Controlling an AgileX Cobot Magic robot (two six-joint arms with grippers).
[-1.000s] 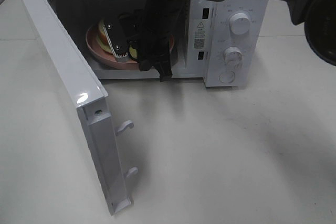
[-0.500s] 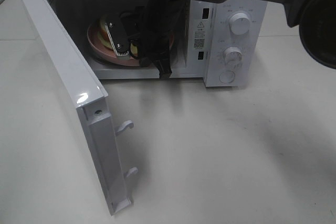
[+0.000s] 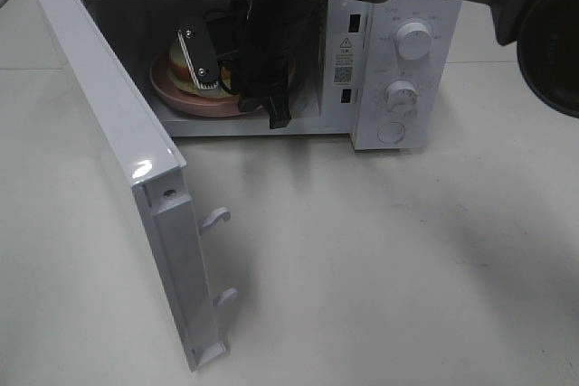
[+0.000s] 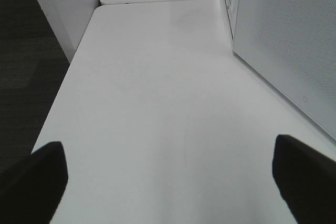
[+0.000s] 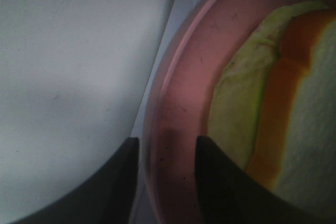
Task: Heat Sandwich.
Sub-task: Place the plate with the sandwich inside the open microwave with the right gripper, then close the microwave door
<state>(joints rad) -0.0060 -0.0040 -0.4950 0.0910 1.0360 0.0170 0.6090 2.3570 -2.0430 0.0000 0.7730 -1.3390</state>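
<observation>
The sandwich (image 3: 185,57), pale bread with green and orange layers, lies on a round pink plate (image 3: 177,97) inside the open white microwave (image 3: 398,51). My right gripper (image 3: 237,97) reaches into the cavity and is shut on the plate's near rim. In the right wrist view its two dark fingers pinch the pink rim (image 5: 167,179), with the sandwich (image 5: 247,103) right beside them. I cannot tell whether the plate rests on the cavity floor. My left gripper (image 4: 168,182) is open and empty over bare white table; it does not show in the exterior view.
The microwave door (image 3: 118,151) stands wide open to the left, its two latch hooks (image 3: 220,216) pointing to the right. Two knobs (image 3: 413,41) sit on the right panel. The microwave door's perforated face is close to my left gripper.
My right gripper has carried the plate with the sandwich a little deeper into the microwave cavity. The door and the left arm have not moved.
</observation>
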